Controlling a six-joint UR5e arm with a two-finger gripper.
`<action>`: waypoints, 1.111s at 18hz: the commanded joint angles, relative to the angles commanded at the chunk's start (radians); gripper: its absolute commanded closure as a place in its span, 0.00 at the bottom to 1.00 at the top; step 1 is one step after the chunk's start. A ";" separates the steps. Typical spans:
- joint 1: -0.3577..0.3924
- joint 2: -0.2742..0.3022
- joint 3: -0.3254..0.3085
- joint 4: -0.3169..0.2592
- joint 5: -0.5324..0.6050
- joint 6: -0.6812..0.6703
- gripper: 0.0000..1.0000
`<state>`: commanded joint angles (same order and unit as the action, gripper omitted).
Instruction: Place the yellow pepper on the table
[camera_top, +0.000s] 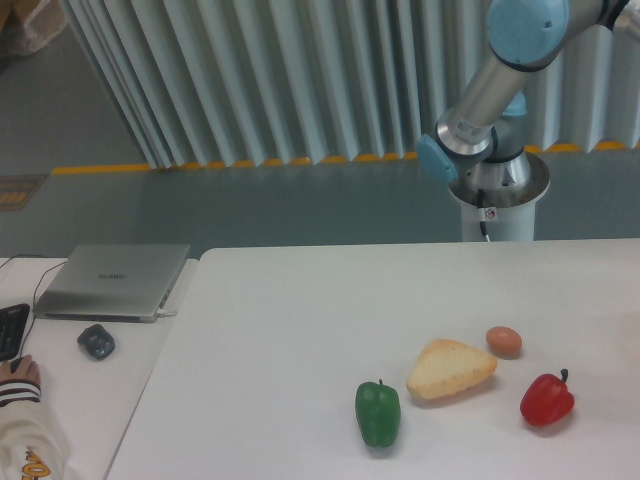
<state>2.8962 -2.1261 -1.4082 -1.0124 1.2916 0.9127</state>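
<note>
The yellow pepper is out of view. The white table (300, 330) fills the lower right of the camera view. Only the arm's base and lower links (490, 110) show at the upper right, behind the table's far edge. The gripper itself is outside the frame, so its state does not show.
On the table lie a green pepper (378, 412), a wedge of bread (450, 369), a brown egg (504, 341) and a red pepper (547, 399). To the left a paler desk holds a laptop (112, 281), a mouse (96, 341) and a person's hand (18, 375).
</note>
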 joint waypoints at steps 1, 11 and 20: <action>0.000 0.000 -0.002 0.002 0.000 0.002 0.00; 0.009 -0.008 0.000 0.009 -0.003 0.012 0.00; 0.008 -0.002 -0.018 0.008 0.000 0.055 0.07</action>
<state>2.9038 -2.1276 -1.4266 -1.0047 1.2916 0.9679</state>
